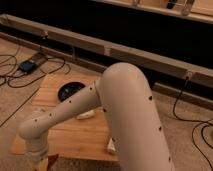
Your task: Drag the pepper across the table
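The light wooden table [75, 135] stands on the carpet at left centre. My white arm reaches from the right down to the table's near left corner. The gripper [44, 161] is at the bottom edge of the view, below the wrist [36, 142], and is mostly cut off. A small dark red-brown shape [52, 160] shows right beside it at the table's front edge; it looks like the pepper, and most of it is hidden or out of frame.
A dark round dish [70, 91] sits at the table's far side. A pale cream block [86, 115] lies mid-table under my forearm. A white object [111, 146] lies at the front right edge. Cables and a power brick [27, 65] lie on the floor at left.
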### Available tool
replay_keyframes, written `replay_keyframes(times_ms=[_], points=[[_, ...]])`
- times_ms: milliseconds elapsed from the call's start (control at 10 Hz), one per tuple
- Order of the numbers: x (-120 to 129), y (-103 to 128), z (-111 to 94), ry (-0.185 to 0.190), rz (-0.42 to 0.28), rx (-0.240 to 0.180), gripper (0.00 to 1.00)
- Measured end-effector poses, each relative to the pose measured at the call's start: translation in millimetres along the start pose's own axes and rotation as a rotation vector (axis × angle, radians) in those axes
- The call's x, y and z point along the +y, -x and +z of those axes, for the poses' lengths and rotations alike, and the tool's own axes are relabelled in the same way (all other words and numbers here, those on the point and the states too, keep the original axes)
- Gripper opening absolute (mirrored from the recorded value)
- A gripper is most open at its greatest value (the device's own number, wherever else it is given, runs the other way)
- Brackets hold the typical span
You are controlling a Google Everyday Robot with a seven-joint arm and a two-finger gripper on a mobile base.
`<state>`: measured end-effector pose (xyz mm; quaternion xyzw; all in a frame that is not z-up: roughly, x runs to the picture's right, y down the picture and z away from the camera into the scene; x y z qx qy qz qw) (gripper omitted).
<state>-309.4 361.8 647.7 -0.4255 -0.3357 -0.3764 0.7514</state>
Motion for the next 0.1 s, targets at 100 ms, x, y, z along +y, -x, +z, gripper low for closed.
replay_keyframes(times_ms=[100], points=[[0.0,0.3,0.0,0.000,0.000,-0.001,0.00]])
